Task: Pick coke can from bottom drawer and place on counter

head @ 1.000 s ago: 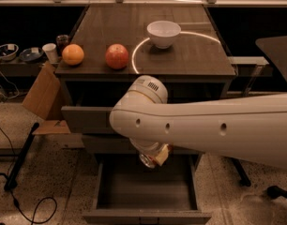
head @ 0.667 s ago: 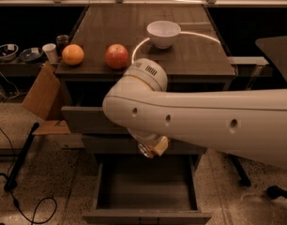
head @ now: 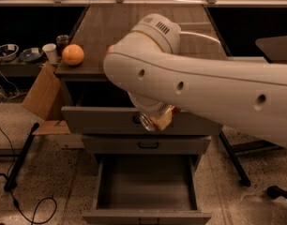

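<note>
Reaches in from the right with a bulky white arm (head: 204,86), hiding much of the counter (head: 99,27). Carries the gripper (head: 155,121) just under the wrist, in front of the pulled-out top drawer (head: 96,121) from this view. Grips the coke can (head: 146,122) there, fingers (head: 164,121) drawn narrow round it — silver end turned toward the camera, a sliver of red showing to the right. Holds the can in the air above the bottom drawer (head: 146,186), well apart from its tray and at about the level of the counter top. Bottom drawer wide open, grey inside, handle at the near edge. Middle drawer (head: 181,144) shut between the other two, dark handle at its centre. On the counter's left edge, an orange (head: 72,55); beside the arm, a red slip of apple (head: 109,49) — mostly hidden. Left of the cabinet, a tilted cardboard box (head: 42,93), a white cup (head: 50,52), a dark jar (head: 62,41) and two bowls (head: 5,51). On the speckled floor (head: 49,172), a black pole (head: 21,156) lying slantwise near the box
</note>
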`<state>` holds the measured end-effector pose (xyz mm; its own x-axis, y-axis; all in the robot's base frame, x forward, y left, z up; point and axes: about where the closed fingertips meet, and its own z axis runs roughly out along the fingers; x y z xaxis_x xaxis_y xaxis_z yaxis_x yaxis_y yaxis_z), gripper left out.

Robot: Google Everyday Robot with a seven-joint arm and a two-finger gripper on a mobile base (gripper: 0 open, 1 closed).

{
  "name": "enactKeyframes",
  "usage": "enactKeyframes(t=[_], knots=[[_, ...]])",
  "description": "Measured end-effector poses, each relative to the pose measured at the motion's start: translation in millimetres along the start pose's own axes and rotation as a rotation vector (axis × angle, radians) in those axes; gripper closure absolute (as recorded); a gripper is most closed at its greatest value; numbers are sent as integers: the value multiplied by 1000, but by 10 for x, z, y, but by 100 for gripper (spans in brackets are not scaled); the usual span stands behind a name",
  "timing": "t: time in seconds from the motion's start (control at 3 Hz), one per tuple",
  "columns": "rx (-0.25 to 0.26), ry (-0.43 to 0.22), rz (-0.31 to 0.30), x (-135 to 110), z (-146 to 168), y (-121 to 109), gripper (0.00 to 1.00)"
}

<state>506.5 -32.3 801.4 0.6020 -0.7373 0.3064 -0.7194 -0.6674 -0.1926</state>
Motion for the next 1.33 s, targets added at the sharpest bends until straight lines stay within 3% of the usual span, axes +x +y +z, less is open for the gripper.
enactKeyframes(t=[0.67, 1.0, 1.33], knots=[[79, -23, 51, 643, -327, -628, 100], [92, -38, 65, 942, -329, -1008, 100], [90, -64, 109, 1312, -139, -1393, 100]])
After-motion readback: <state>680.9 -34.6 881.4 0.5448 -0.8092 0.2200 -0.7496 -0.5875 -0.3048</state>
